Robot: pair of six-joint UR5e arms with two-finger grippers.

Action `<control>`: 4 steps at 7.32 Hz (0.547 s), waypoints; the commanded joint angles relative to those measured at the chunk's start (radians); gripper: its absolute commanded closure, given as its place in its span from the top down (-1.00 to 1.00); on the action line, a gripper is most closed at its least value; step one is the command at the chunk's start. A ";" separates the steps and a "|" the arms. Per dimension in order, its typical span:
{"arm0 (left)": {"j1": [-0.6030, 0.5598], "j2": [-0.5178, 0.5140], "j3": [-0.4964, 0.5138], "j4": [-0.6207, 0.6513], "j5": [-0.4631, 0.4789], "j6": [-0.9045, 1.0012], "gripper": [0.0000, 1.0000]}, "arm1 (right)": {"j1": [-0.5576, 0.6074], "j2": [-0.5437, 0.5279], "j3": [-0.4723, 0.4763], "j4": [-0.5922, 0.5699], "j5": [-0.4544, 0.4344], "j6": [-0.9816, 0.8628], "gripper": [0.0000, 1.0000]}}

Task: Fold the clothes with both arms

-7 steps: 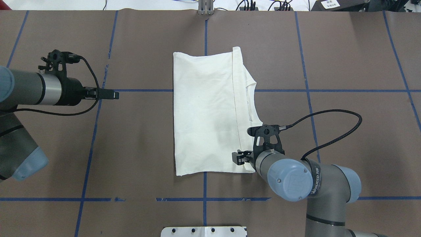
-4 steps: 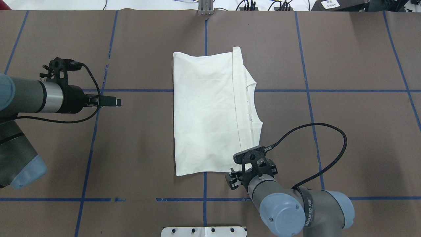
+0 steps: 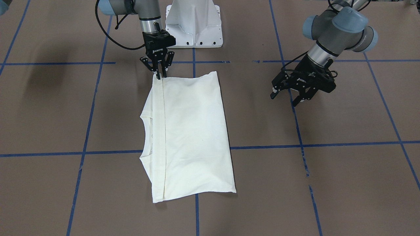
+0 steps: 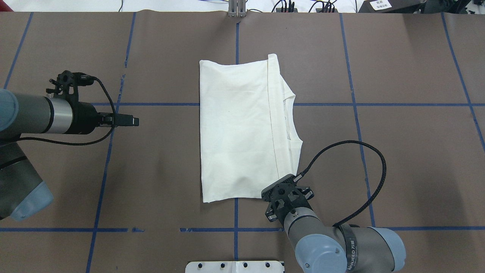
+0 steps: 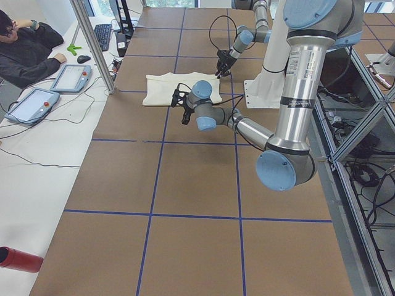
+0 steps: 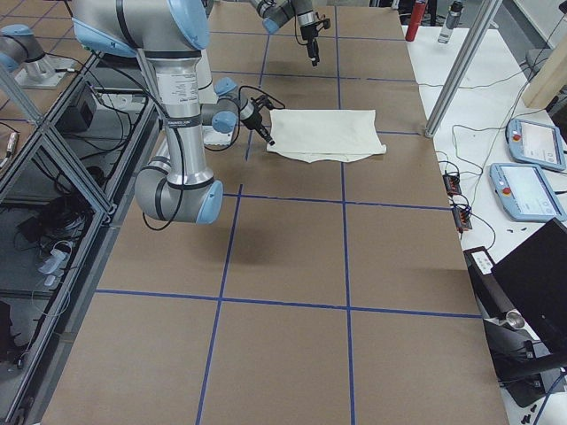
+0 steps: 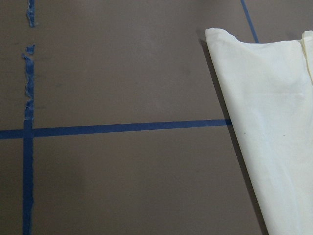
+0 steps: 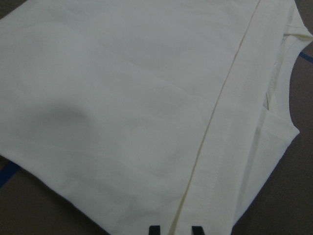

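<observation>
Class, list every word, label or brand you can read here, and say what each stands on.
"ROBOTIQ": body of the right gripper.
"ROBOTIQ": body of the left gripper.
"HANJEED": black band round the right arm; characters after it unreadable.
White label beyond the table's far edge: too small to read.
The shirt: no lettering shows.

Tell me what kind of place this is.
Probably a robotics lab: a silver-grey tubular left arm and matching right arm over a brown paper-covered table gridded with blue tape, plus a seated person in black beside grey control tablets.
</observation>
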State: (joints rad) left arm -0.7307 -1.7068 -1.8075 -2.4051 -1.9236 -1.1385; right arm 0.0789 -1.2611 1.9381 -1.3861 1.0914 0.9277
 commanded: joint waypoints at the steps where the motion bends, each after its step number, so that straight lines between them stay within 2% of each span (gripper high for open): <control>1: 0.002 0.002 0.000 0.000 0.000 -0.001 1.00 | 0.002 -0.004 -0.001 -0.002 -0.013 -0.015 -0.33; 2: 0.004 0.003 -0.001 0.000 0.000 -0.001 1.00 | 0.002 -0.007 0.001 -0.002 -0.013 -0.015 -0.35; 3: 0.004 0.003 0.000 0.000 0.000 -0.001 1.00 | 0.002 -0.009 0.002 -0.001 -0.016 -0.013 -0.76; 4: 0.004 0.003 -0.001 0.000 0.000 -0.001 1.00 | 0.002 -0.017 0.004 -0.001 -0.021 -0.007 -1.00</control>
State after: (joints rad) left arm -0.7274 -1.7043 -1.8076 -2.4053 -1.9236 -1.1397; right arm 0.0812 -1.2709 1.9401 -1.3872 1.0754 0.9152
